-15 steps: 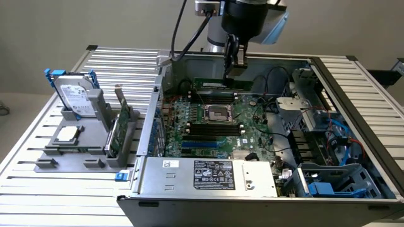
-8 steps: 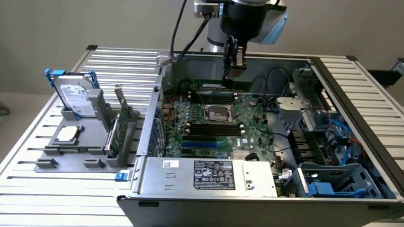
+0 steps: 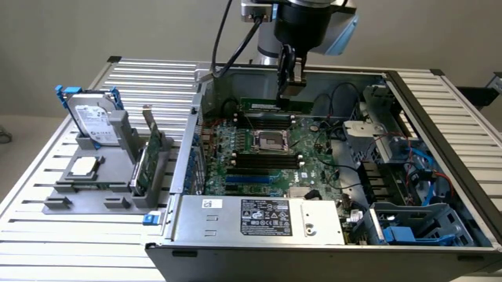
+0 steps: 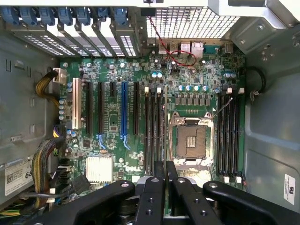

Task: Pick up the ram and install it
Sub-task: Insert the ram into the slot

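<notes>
The pincer, clamped on the ram, holds it edge-down above the memory slots. A clean install likely needs it level, slot-aligned and pressed straight down.

A silver table of ribbed metal slats carries everything here. An open computer case lies on its side across most of it, toward the exterior view's right. A grey plastic stand sits flat on the slats just beside the case, on the exterior view's left.
</notes>
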Tool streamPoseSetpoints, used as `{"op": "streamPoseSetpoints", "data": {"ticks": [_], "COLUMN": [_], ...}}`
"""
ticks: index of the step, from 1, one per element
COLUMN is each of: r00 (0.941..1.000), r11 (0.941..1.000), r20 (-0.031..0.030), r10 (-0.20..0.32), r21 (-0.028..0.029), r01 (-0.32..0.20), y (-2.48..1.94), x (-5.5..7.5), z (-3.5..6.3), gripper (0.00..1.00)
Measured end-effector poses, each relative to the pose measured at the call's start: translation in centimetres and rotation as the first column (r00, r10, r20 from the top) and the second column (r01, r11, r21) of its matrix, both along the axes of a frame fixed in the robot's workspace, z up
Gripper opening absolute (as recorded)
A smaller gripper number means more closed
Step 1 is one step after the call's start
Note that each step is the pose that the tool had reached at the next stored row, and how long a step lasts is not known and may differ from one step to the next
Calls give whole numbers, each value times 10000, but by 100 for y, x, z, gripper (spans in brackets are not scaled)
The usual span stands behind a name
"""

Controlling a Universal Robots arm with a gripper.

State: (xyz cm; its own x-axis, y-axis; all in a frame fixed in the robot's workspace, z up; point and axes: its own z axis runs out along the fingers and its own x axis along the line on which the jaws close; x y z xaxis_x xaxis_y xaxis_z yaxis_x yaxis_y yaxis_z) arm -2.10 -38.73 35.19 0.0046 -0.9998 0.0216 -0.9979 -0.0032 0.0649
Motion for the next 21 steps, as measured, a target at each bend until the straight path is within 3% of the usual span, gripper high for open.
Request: {"op": "streamPoseSetpoints", "data": {"ticks": [4, 21], "r00": [10000, 10000], "r11": [10000, 10000], "r20": [41, 48], "r10": [0, 65], "r21": [46, 47], "r01": [0, -65], "y": [-13, -102], "x": [-21, -73], "z": [-27, -334], "gripper": [13, 13]}}
